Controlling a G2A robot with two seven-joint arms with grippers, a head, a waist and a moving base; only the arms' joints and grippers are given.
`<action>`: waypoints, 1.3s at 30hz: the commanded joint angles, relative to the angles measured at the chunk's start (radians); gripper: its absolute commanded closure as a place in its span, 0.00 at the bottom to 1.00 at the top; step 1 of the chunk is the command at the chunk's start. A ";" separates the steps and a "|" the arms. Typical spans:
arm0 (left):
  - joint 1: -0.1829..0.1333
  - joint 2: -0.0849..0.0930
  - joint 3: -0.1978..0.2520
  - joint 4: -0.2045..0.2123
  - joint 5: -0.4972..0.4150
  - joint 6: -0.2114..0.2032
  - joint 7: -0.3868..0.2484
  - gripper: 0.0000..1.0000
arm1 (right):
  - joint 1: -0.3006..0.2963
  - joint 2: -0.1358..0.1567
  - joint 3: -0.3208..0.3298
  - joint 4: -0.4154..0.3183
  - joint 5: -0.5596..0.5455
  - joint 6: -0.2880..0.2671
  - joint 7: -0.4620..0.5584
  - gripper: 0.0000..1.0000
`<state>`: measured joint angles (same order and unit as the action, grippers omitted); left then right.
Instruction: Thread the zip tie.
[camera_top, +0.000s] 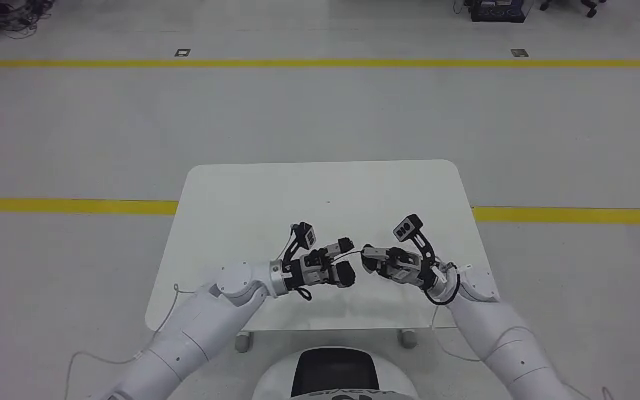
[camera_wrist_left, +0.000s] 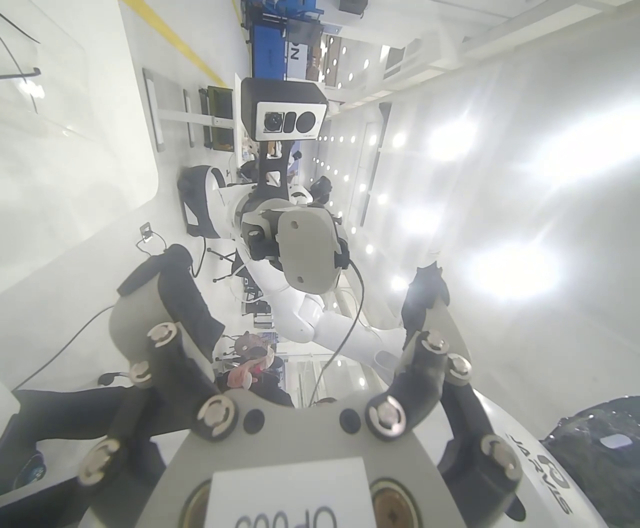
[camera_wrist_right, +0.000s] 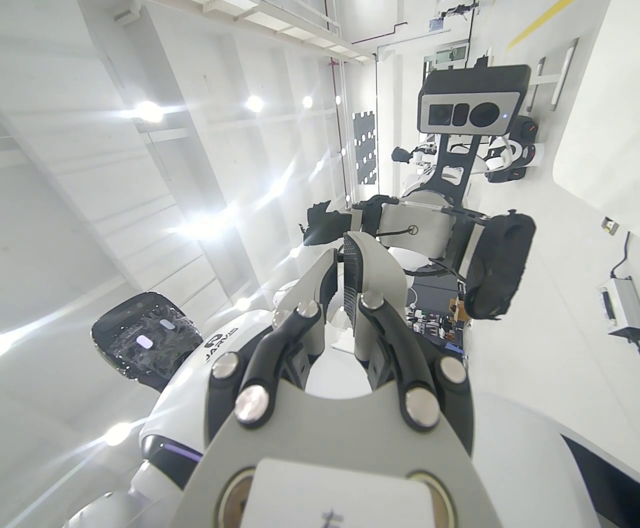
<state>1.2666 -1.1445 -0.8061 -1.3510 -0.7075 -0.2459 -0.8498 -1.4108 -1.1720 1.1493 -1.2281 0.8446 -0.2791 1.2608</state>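
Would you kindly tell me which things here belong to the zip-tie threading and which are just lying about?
Job: grey, black-tipped left gripper, open; grey right gripper, nearly shut; white rounded table beneath them. The zip tie is too thin to make out.
Lying about: grey box with black cable on the floor; black floor cables.

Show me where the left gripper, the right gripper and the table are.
left gripper (camera_wrist_left: 290, 277): left wrist view, midway between its spread fingertips.
right gripper (camera_wrist_right: 344, 247): right wrist view, between its closed fingertips.
table (camera_top: 260, 200): top view, bare surface near a far corner.
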 joint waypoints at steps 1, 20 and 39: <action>-0.001 0.000 0.000 0.001 0.000 0.000 -0.002 0.00 | 0.002 -0.001 -0.002 0.005 0.000 0.000 -0.002 1.00; -0.008 -0.006 0.008 0.017 -0.001 0.000 -0.002 0.13 | 0.010 0.001 0.002 0.036 -0.039 0.016 -0.013 1.00; -0.012 -0.010 0.013 0.030 0.005 0.001 0.006 0.56 | 0.015 0.006 0.000 0.044 -0.097 0.034 -0.040 1.00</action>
<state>1.2544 -1.1544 -0.7927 -1.3215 -0.7030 -0.2448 -0.8450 -1.3961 -1.1669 1.1487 -1.1843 0.7505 -0.2465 1.2217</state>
